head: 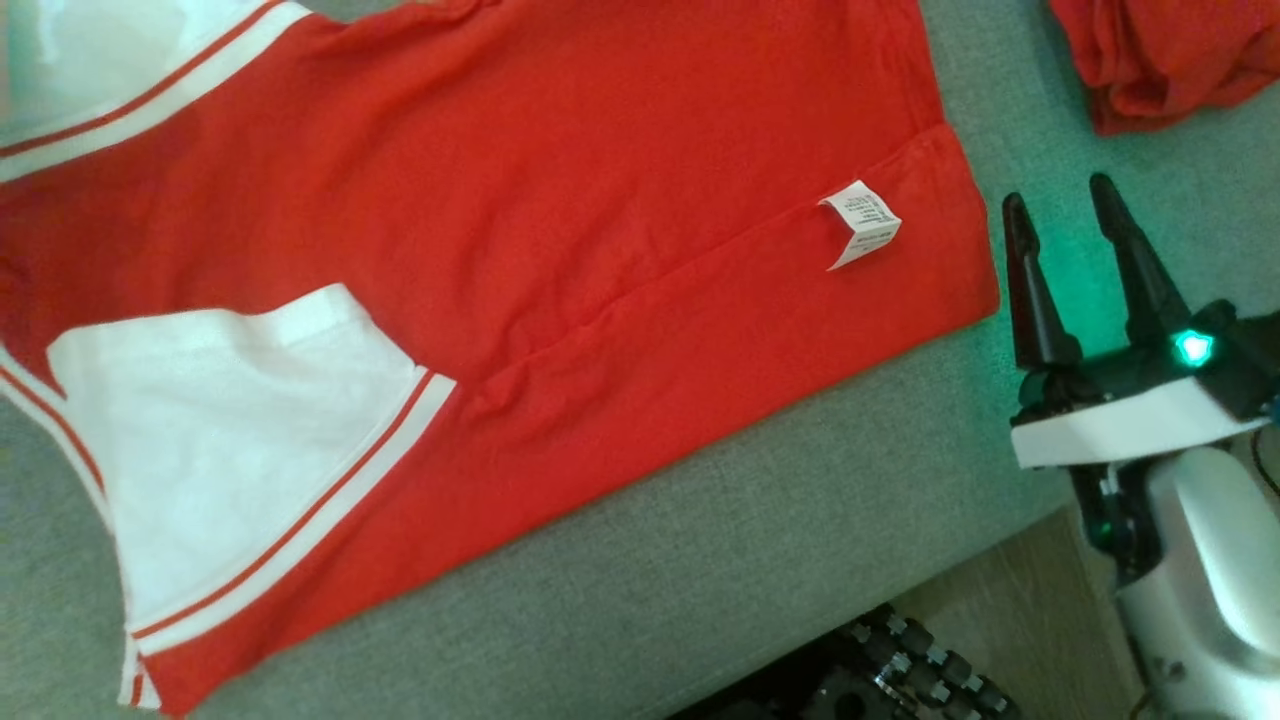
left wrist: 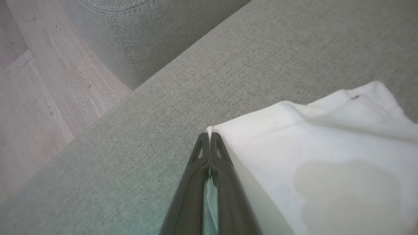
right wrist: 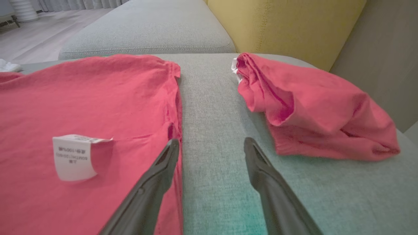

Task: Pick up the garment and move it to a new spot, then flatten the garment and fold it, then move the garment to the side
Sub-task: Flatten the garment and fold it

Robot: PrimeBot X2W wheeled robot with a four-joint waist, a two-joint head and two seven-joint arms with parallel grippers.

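Since the shirt (head: 560, 230) lies limp and mostly flat across the grey sofa (head: 800, 520), filling the left and middle of the head view, we judge it light, soft and without any stiffness. It will probably sag and crease wherever it is not held. It is red with white sleeves, and a small white label (head: 862, 222) stands up near its hem at the right.

In the left wrist view our left gripper (left wrist: 209, 135) is clenched at the corner of a white sleeve (left wrist: 310, 147), with a sliver of white cloth caught between the tips. The pinch looks thin, so a quick pull could slip it free.

At the right of the head view our right gripper (head: 1058, 190) stands released, jaws wide apart and holding nothing, just beside the hem. The right wrist view shows one finger at the red edge and the other over bare cushion.

We think the hem corner next to it is the sensible second hold, since it lies at the far end from the sleeve. A second crumpled red garment (head: 1160, 60) sits in the upper right, apart from the shirt.
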